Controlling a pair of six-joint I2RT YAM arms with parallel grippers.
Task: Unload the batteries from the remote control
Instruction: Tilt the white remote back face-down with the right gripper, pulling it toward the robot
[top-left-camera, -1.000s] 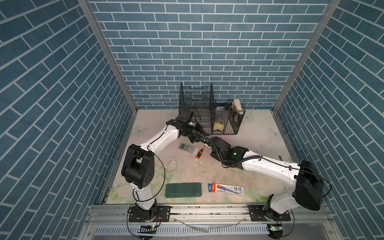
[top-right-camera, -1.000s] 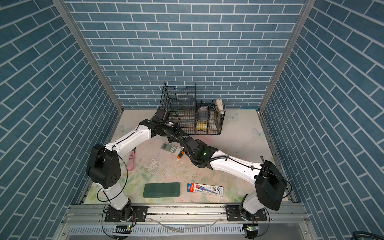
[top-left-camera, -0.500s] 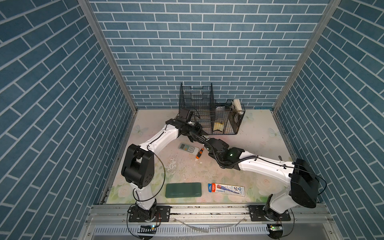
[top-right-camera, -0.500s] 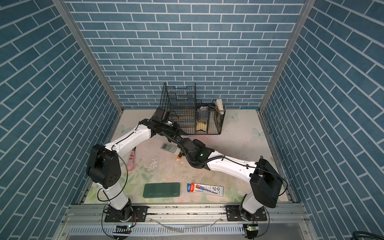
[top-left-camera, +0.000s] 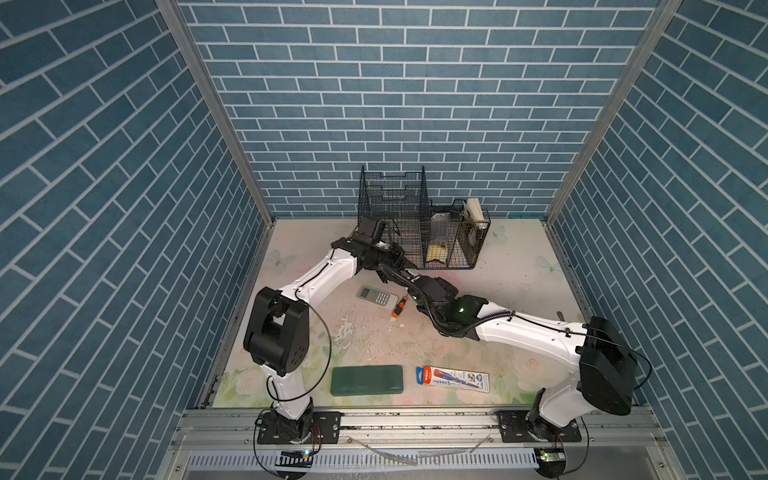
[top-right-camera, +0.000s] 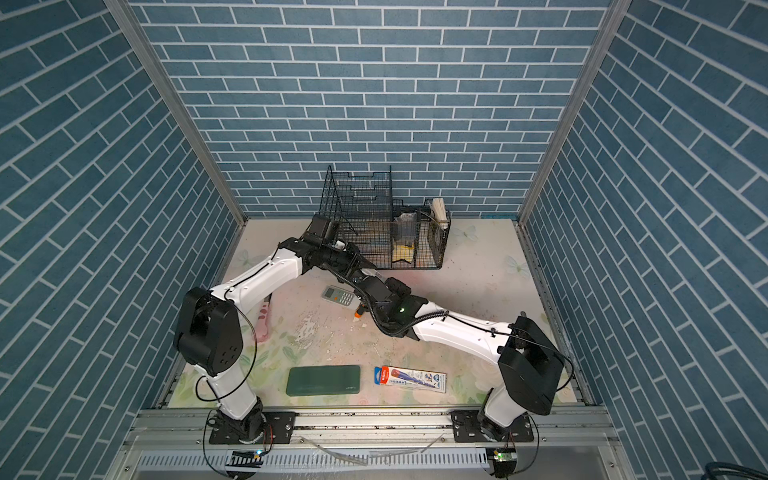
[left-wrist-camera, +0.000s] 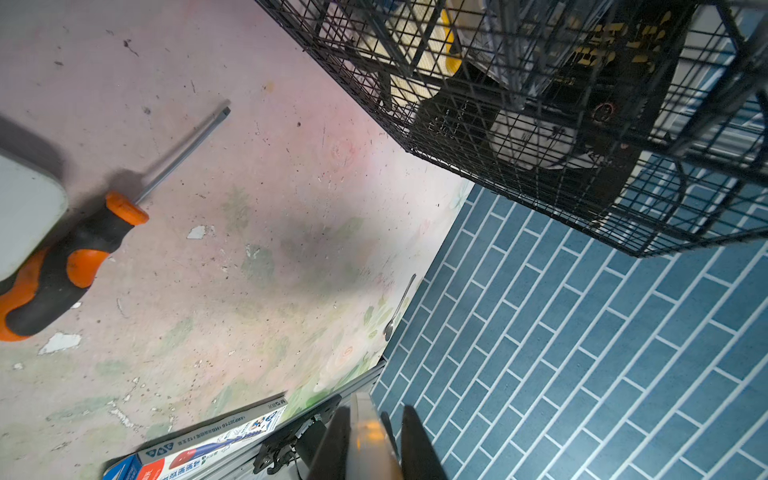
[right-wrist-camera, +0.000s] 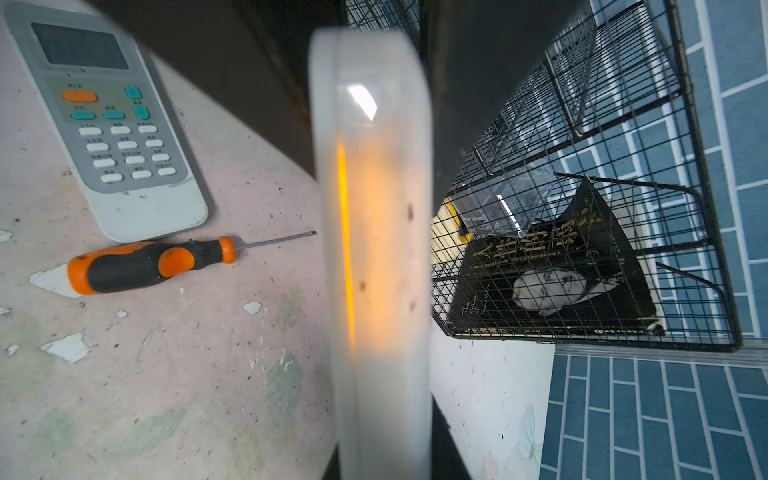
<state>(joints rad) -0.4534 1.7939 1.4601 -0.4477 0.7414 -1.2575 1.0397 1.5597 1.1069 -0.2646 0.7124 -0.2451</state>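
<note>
Both grippers hold one white remote control (right-wrist-camera: 374, 249) in the air, just in front of the wire basket. My right gripper (right-wrist-camera: 382, 424) is shut on its near end, and the remote shows edge-on between the fingers. My left gripper (left-wrist-camera: 372, 415) is shut on the other end of the remote control (left-wrist-camera: 365, 440). In both top views the left gripper (top-left-camera: 400, 262) and right gripper (top-left-camera: 417, 281) meet nose to nose. A second grey-white remote (top-left-camera: 376, 296) with buttons lies face up on the table below them. The batteries are hidden.
An orange-and-black screwdriver (top-left-camera: 398, 306) lies beside the lying remote. A black wire basket (top-left-camera: 457, 249) with a book stands at the back. A green case (top-left-camera: 367, 379) and a printed box (top-left-camera: 452, 379) lie near the front edge. A spoon (left-wrist-camera: 399, 307) lies by the right wall.
The left jaws have closed a little further on the remote's end. The right arm has shifted slightly toward the left gripper.
</note>
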